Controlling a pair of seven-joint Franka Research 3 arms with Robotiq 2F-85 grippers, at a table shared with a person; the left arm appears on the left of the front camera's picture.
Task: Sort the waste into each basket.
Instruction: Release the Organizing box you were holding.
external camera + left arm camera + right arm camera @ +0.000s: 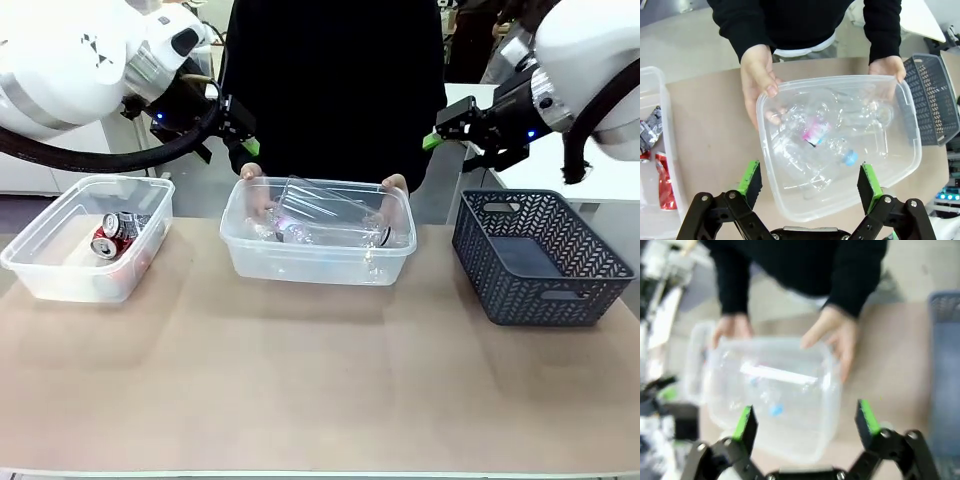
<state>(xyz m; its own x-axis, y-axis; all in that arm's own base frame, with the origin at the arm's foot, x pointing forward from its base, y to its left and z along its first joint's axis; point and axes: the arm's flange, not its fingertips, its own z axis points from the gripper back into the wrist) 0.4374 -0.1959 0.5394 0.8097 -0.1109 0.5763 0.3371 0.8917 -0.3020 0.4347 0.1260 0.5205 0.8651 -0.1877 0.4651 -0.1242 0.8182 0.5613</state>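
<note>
A clear tub (238, 262) stands mid-table with clear plastic bottles (330, 218) in it; one bottle has a pink label and a blue cap (850, 158). The person's hands (759, 80) grip its far rim at both corners. A second clear tub (40, 272) at the left holds crushed red-and-silver cans (117, 235). My left gripper (238, 125) hangs open above the middle tub's left end, green pads wide apart (810, 185). My right gripper (445, 125) is open too, up above that tub's right end, and looks down on it in a blurred view (805, 422).
A dark grey lattice basket (540, 262) sits at the table's right side with nothing showing inside it. The person stands close behind the middle tub. The brown tabletop (320, 400) in front of the tubs is bare.
</note>
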